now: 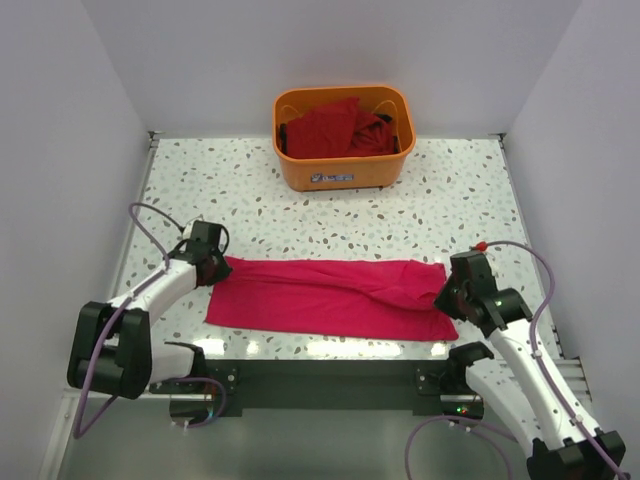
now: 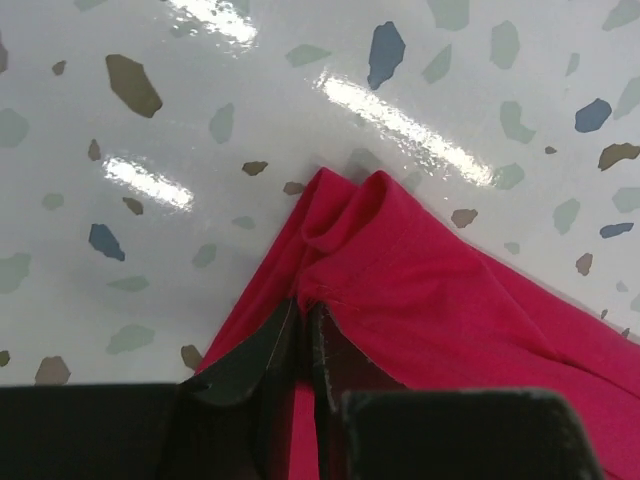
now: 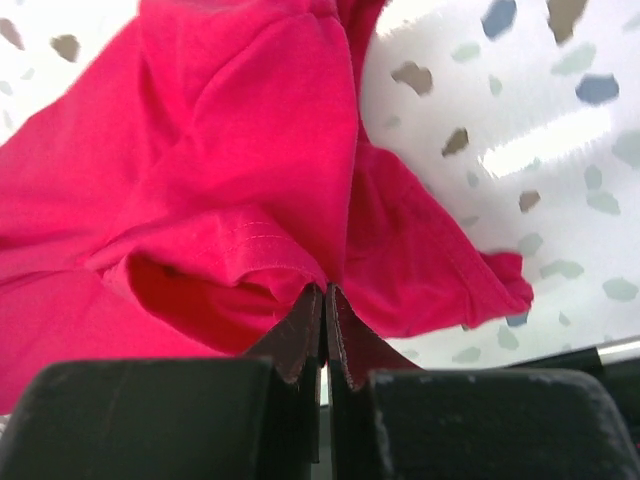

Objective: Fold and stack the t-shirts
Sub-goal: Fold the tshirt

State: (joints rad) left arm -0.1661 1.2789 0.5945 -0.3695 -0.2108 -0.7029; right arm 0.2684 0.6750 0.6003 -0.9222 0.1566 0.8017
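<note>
left gripper (image 2: 303, 318) pinched closed on left end of crimson t-shirt (image 1: 330, 297) | right gripper (image 3: 325, 300) clamped on its right end | shirt spread left-to-right at the near side | darker red t-shirts (image 1: 330, 128) heaped in orange basket (image 1: 345, 172), far centre

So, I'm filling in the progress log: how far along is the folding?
Done: one bright crimson t-shirt lies on the table as a long band, apparently folded lengthwise. In hand: the left gripper and right gripper are each shut on one end of it. Left: no finished stack shows yet, and darker red shirts sit heaped in the orange basket.
</note>
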